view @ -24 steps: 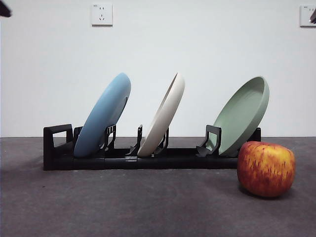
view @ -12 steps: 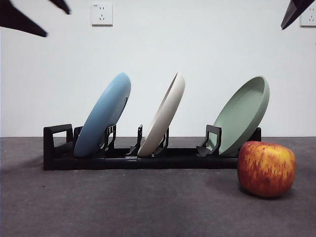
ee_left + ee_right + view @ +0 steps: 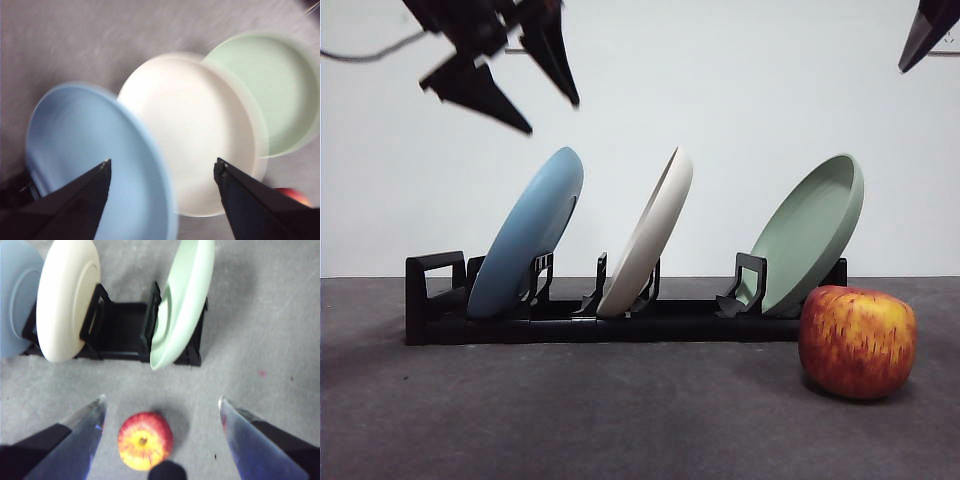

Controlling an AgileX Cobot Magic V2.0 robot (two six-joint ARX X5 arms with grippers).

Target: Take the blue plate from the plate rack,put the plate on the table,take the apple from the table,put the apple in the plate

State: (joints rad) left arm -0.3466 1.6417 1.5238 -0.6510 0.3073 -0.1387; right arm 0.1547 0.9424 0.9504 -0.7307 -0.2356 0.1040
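Note:
The blue plate (image 3: 530, 235) leans in the left slot of the black plate rack (image 3: 430, 300). My left gripper (image 3: 552, 115) hangs open just above the plate's top rim without touching it. In the left wrist view the blurred blue plate (image 3: 90, 145) lies below the open left gripper (image 3: 162, 162). The red and yellow apple (image 3: 858, 343) rests on the grey table (image 3: 620, 420) in front of the rack's right end. My right gripper (image 3: 162, 400) is open high above the apple (image 3: 145, 440). In the front view only a black tip (image 3: 925, 40) of it shows.
A cream plate (image 3: 648, 235) stands in the rack's middle slot and a sage-green plate (image 3: 810, 235) in the right one, just behind the apple. The rack's looped handle is at its left end. Bare table lies in front of the rack.
The left gripper has come down and to the right into the front view, from the top left corner to just above the blue plate. The right tip has barely moved.

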